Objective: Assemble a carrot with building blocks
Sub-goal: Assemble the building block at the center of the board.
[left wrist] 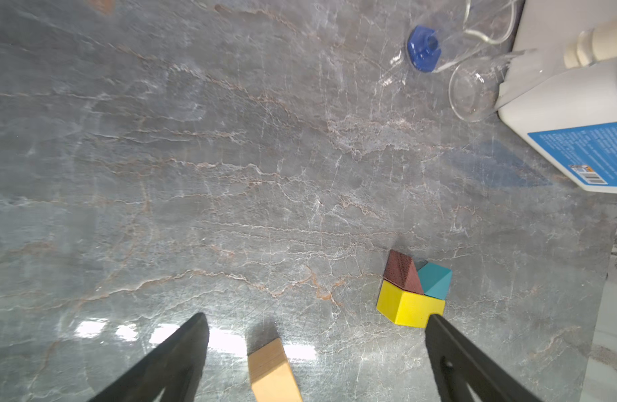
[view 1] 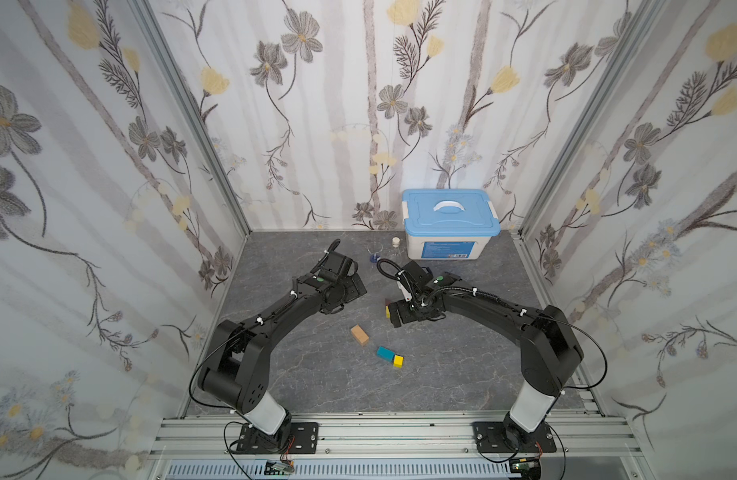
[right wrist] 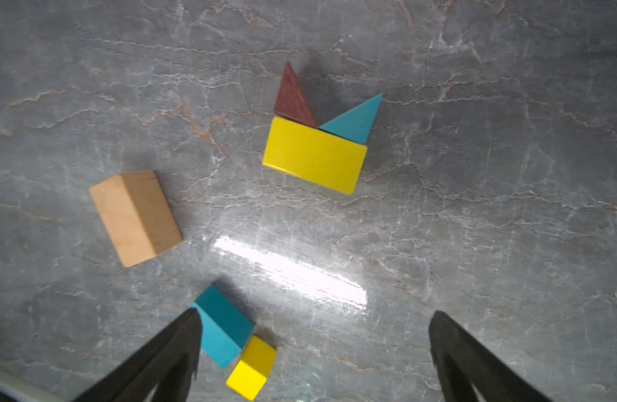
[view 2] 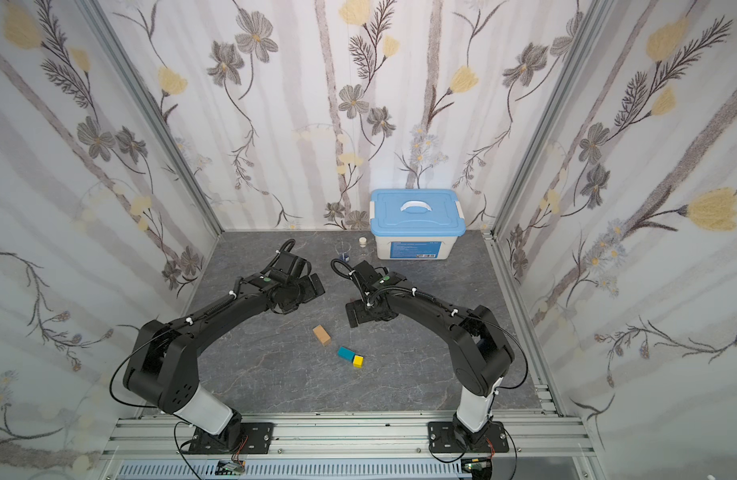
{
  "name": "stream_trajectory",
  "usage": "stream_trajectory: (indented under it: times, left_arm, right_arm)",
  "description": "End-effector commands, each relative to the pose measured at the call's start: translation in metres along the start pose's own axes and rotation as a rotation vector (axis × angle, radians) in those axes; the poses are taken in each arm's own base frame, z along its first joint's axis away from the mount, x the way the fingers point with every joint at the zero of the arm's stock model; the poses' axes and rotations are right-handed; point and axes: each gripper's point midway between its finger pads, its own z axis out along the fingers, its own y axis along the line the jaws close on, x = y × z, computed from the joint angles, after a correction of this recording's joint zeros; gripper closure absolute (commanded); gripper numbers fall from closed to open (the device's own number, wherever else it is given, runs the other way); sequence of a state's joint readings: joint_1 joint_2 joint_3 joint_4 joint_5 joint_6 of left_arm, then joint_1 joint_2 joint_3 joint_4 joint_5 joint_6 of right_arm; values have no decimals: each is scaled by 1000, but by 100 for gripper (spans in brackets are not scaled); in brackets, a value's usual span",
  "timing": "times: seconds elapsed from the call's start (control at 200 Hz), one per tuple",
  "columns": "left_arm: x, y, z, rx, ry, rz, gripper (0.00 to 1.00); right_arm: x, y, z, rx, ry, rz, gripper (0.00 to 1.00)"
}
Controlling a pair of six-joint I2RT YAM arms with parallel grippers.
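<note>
Three down, three to go: maroon wedge (right wrist: 293, 99) and teal wedge (right wrist: 354, 121) touching the yellow brick's (right wrist: 314, 155) long edge. Tan brick (right wrist: 135, 217), teal brick (right wrist: 223, 323), yellow cube (right wrist: 253, 367) loose off its opposite side. Right gripper (right wrist: 314, 315) hovering by the yellow brick, left gripper (left wrist: 317, 316) nearby, both spread wide, empty. Next, probably: grab tan, butt flush against yellow.

The only print stands on the white box (view 1: 414, 247). A blue label (left wrist: 578, 149) on its front wall carries lines of white writing, too small and blurred to read. A barcode (left wrist: 594, 178) sits at the label's corner, its digits illegible.
</note>
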State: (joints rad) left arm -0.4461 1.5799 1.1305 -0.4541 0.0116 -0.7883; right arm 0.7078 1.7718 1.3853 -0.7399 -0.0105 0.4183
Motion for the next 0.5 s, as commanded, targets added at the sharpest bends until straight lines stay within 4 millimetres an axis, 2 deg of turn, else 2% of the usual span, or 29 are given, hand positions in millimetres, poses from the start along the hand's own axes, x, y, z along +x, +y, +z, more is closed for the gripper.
stream_trajectory:
  times: [0.0, 0.105, 0.175, 0.285, 0.34, 0.435, 0.495]
  left_arm:
    - [-5, 26, -12, -74, -35, -34, 0]
    - [-10, 40, -28, -66, -91, -79, 0]
    - [-12, 51, -41, -68, -114, -120, 0]
    - [-11, 65, -60, -66, -135, -180, 0]
    - [-6, 72, -62, -72, -121, -208, 0]
    - [-1, 78, -77, -63, -140, -238, 0]
    - [1, 87, -84, -72, -163, -261, 0]
  right_arm:
    - [5, 21, -8, -102, 51, 3, 0]
    - [-1, 46, -11, -119, 25, -100, 0]
    - [0, 65, -3, -143, 41, -161, 0]
    - [-1, 88, 21, -152, 70, -237, 11]
    - [-2, 98, 29, -158, 77, -269, 19]
    - [5, 110, 45, -154, 101, -318, 31]
    - [9, 113, 54, -142, 116, -341, 32]
